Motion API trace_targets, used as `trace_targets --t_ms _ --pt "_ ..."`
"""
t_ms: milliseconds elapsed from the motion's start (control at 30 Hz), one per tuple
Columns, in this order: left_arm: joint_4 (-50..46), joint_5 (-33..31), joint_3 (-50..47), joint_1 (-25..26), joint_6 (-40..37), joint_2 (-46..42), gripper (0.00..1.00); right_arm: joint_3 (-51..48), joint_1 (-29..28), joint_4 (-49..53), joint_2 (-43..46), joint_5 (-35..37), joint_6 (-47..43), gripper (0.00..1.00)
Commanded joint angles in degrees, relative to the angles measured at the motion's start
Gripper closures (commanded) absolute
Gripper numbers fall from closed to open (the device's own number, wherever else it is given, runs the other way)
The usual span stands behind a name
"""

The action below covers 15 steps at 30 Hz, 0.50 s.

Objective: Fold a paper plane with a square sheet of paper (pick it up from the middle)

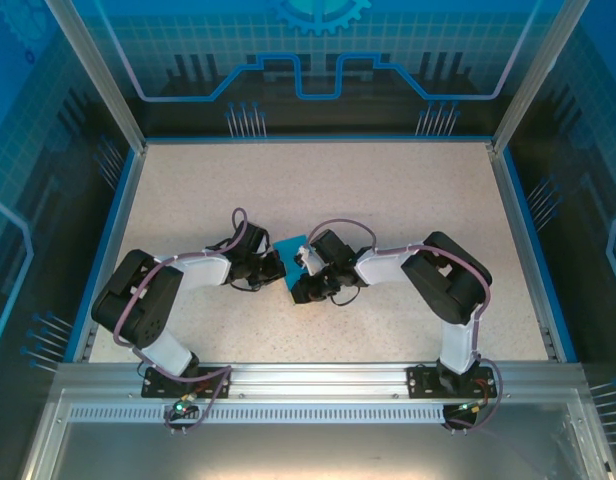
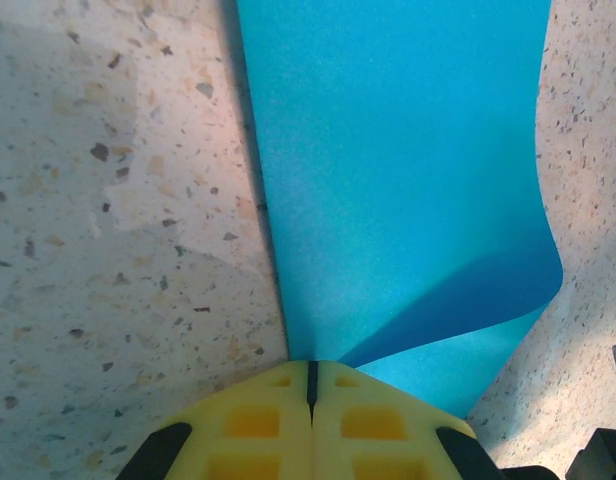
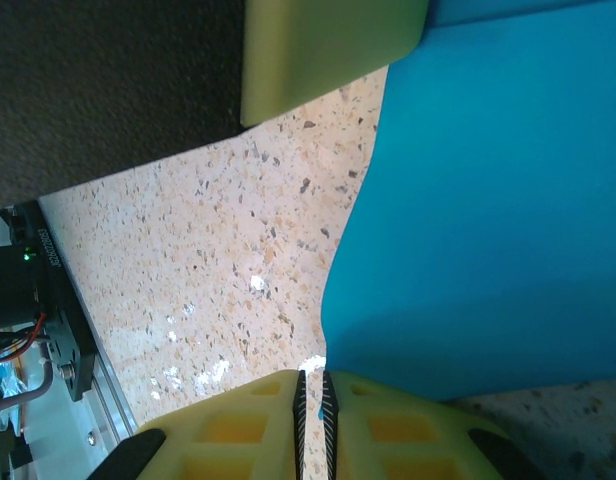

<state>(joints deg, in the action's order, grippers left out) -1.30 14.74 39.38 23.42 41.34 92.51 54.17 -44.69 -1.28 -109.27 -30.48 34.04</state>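
The square sheet of teal-blue paper (image 1: 291, 250) sits mid-table between both grippers. In the left wrist view the paper (image 2: 388, 150) runs out from my left gripper (image 2: 311, 375), whose yellow jaws are pressed together on its near edge. Its right side curls over in a soft bend. My left gripper (image 1: 278, 265) and right gripper (image 1: 306, 262) meet at the sheet. In the right wrist view the paper (image 3: 488, 200) lies over the right-hand finger of my right gripper (image 3: 313, 385). A narrow slit between those jaws shows bare table.
The speckled beige table (image 1: 408, 200) is framed by a blue rim (image 1: 513, 240) and see-through walls. The left gripper's yellow finger (image 3: 328, 50) and dark body fill the top of the right wrist view. An aluminium rail (image 1: 318, 378) runs along the near edge.
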Motion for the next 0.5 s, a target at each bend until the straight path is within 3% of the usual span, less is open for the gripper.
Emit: trace_targets --t_ms 0,467 --pt "-1.83 -1.69 1.4 0.04 -2.18 -1.28 1.0 0.17 0.22 4.42 -3.16 4.2 -1.26 0.83" --pt "-1.39 -1.9 1.66 0.02 -3.27 1.36 1.0 2.81 0.8 2.03 4.53 1.36 -0.01 0.72"
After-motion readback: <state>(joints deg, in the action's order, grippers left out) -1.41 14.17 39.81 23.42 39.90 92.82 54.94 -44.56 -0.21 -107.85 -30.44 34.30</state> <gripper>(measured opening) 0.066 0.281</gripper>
